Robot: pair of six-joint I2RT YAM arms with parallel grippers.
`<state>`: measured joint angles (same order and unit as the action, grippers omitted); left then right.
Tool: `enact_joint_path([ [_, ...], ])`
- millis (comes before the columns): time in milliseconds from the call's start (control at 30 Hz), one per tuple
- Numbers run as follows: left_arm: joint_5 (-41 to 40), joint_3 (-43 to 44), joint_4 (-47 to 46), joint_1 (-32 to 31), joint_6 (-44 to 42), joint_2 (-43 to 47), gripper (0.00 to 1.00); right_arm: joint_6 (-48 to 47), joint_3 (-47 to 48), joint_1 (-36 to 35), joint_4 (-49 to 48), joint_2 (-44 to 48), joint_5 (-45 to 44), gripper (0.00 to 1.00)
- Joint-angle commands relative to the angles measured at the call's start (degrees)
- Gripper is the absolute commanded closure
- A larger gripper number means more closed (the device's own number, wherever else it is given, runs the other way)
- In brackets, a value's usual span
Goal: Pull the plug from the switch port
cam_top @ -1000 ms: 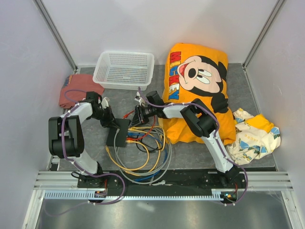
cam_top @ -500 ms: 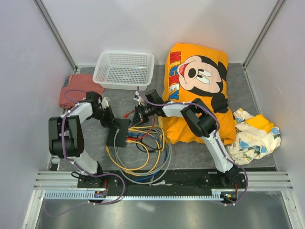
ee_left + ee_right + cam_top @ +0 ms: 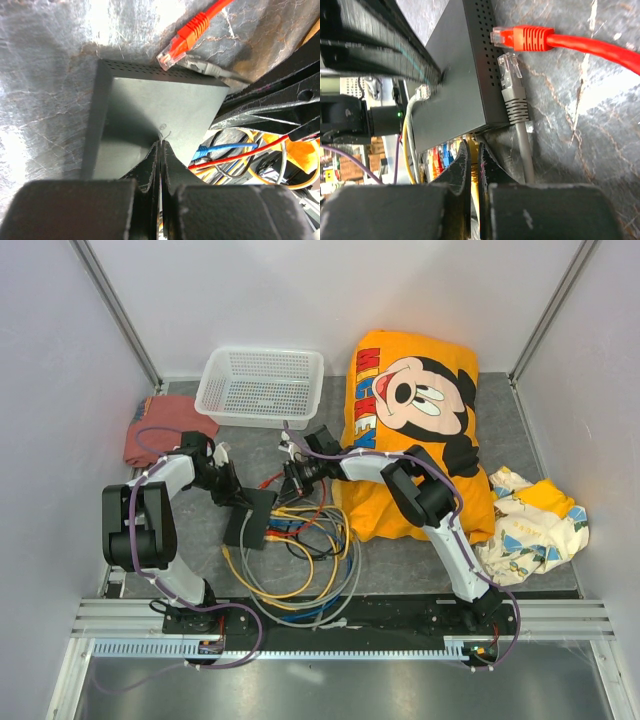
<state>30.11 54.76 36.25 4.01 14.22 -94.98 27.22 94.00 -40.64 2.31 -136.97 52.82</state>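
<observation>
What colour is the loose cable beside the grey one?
The cable is orange-red, clearest in the right wrist view.

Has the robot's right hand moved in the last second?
Yes, slightly: the right hand has edged up the view, toward the white basket.

A robotics lab test cell is being shown: the switch [image 3: 248, 518] is being kept on a grey mat [image 3: 390, 565] that is being boxed in, behind it and on both sides, by white panels [image 3: 300, 290] in aluminium posts [image 3: 115, 310]. Nearer than the switch, the left arm [image 3: 140, 525] and right arm [image 3: 440, 530] are being carried by an aluminium rail [image 3: 330, 618]. Props are being laid around the switch: looped network cables [image 3: 300, 560] beside it, a mesh basket [image 3: 262, 387] behind, a red cloth [image 3: 160, 425] left, a cartoon-printed yellow cloth [image 3: 410, 430] right
</observation>
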Motion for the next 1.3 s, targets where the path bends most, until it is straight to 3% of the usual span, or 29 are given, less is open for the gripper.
enact_joint_path([
  [0,-4.3,-0.5,-2.3,0.0,-0.9,-0.2,0.98,-6.7,-0.3,0.7,10.1,-3.1,1.8,1.00],
  [333,-4.3,-0.3,-2.3,0.1,-0.9,-0.6,0.98,-12.3,1.0,1.0,17.1,-3.1,-1.9,1.00],
  [833,-4.1,0.0,-2.6,0.1,-0.9,-0.6,0.98,-24.0,5.7,0.7,35.2,-2.0,-12.7,1.00],
  [1067,-4.0,-0.2,-2.6,0.0,-0.9,0.6,0.98,-23.7,4.5,0.7,37.3,0.5,-17.0,1.00],
  [1267,-4.3,-0.6,-2.6,0.0,-1.3,2.9,0.99,-21.9,6.8,-0.7,35.1,0.1,-13.6,1.00],
])
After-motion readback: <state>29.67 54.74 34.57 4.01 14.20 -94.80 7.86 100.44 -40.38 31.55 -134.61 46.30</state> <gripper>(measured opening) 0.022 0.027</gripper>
